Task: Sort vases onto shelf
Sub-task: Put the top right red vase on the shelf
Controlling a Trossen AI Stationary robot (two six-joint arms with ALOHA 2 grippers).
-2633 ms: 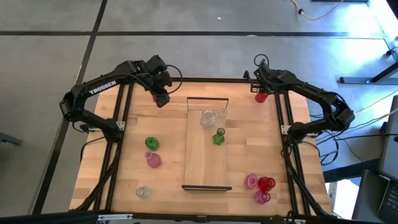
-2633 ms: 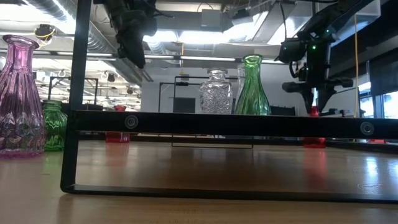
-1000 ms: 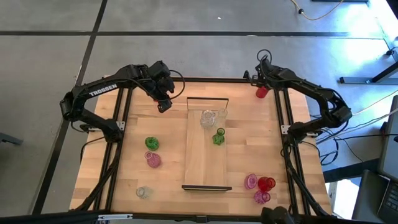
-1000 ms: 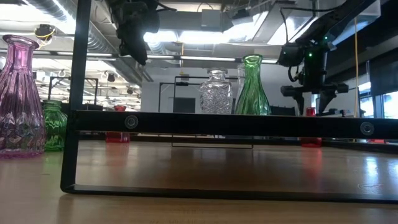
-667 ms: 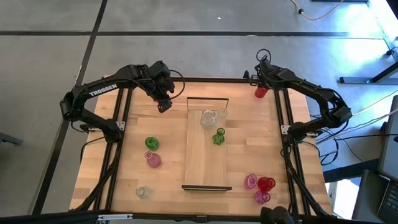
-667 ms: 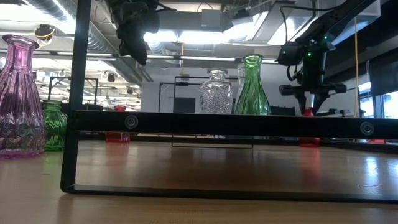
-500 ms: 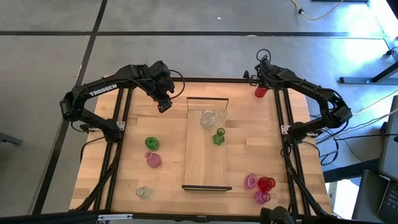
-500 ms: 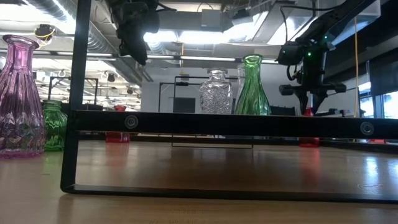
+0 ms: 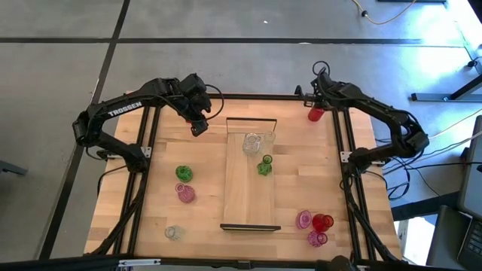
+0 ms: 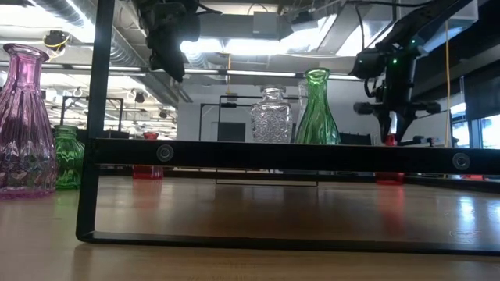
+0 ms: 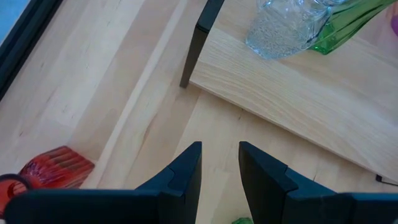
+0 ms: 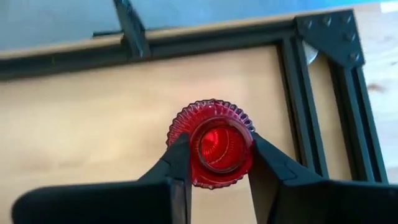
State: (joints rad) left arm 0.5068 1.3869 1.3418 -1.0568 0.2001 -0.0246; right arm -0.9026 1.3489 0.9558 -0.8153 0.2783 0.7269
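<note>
High view straight down over whole counter (image 9: 203, 162). Low view level along shelf (image 10: 258, 156), close behind its end frame. Wrist views close, angled down. High and low share shelf, vases.

Compared with the earliest pictures, the right gripper (image 12: 215, 163) is still at about the same height over the small ribbed red glass vase (image 12: 214, 147) at the far right corner of the table. A second ago its fingers (image 12: 180, 163) were spread wide above the vase; now they are closed against the neck of the vase, one on each side, as seen in the right wrist view. In the low view the right gripper (image 10: 393, 121) is seen slightly more to the right than a moment before. The left gripper (image 9: 197, 126) is shifted a little toward the light wooden shelf board (image 9: 242, 197) since the earliest picture, and it is open with nothing between its fingers.
</note>
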